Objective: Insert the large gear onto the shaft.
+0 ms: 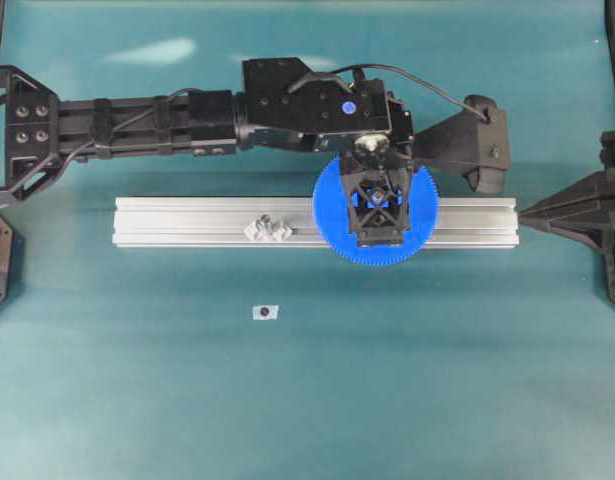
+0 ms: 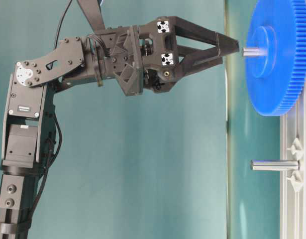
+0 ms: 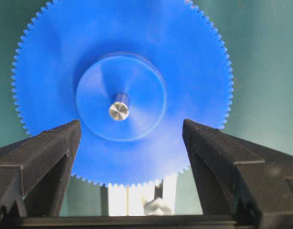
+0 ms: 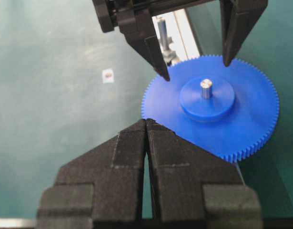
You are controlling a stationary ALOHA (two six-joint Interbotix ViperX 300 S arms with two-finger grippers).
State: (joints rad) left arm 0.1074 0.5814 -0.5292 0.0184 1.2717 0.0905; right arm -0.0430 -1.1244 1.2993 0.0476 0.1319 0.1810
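The large gear (image 1: 332,210), a blue toothed disc, lies flat on the aluminium rail (image 1: 187,222). The shaft (image 3: 119,110) pokes its silvery tip up through the gear's hub (image 4: 206,88). My left gripper (image 3: 131,122) hangs just above the gear (image 3: 136,57), open, its fingers apart and touching nothing. From the table-level view its tips (image 2: 235,48) stand a short way off the shaft end (image 2: 252,51). My right gripper (image 4: 146,120) is shut and empty, its tips well to the right of the gear's rim (image 4: 246,124), at the rail's right end (image 1: 527,212).
A second upright metal peg (image 1: 267,228) with shiny diamond mounts stands further left on the rail, also visible from table level (image 2: 272,165). A small white tag with a dark dot (image 1: 266,312) lies on the green mat in front of the rail.
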